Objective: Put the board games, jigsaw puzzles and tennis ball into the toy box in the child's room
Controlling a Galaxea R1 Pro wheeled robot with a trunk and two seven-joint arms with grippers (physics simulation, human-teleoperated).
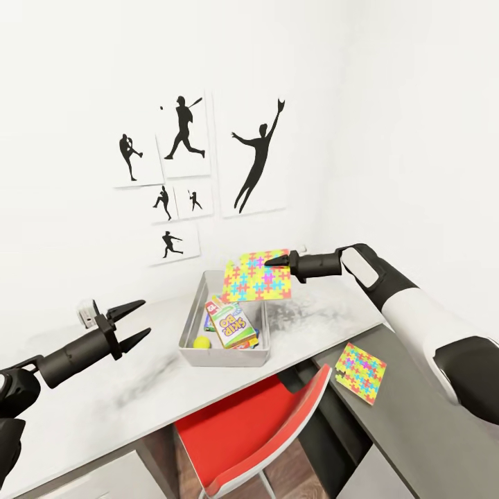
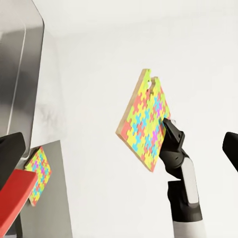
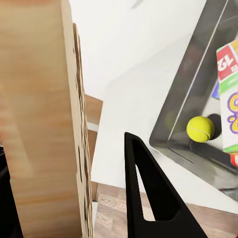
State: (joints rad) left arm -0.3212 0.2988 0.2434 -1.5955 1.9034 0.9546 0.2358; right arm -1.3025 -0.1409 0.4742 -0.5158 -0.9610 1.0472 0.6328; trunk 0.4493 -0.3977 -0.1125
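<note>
Table (image 1: pixel 138 388): marbled white top against the wall, carrying the toy box; lower grey surface adjoining at the right.

Toy box (image 1: pixel 190 339): open grey metal tray near table centre. Already holding a Skip-Bo board game (image 1: pixel 234 326) lying face up and the tennis ball (image 1: pixel 202 342) beside it. Free space toward the far end.

Held jigsaw puzzle (image 1: pixel 258 276): bright multicolour board, raised in the air above the toy box's far right corner, tilted. Clamped at one edge by the right gripper (image 1: pixel 277 262), fingers closed on it.

2nd jigsaw puzzle (image 1: pixel 360 371): flat on the grey surface, well apart from the toy box, not yet collected.

Left gripper (image 1: pixel 135 322): fingers apart, nothing held, hovering over the table just left of the toy box.

Handling note, step in hand: lowering the held puzzle into the box. Best done by shifting further over the tray, tipping the board flatter, clearing the Skip-Bo box, then releasing low. Risk judged: board catching the rim and sliding out.
</note>
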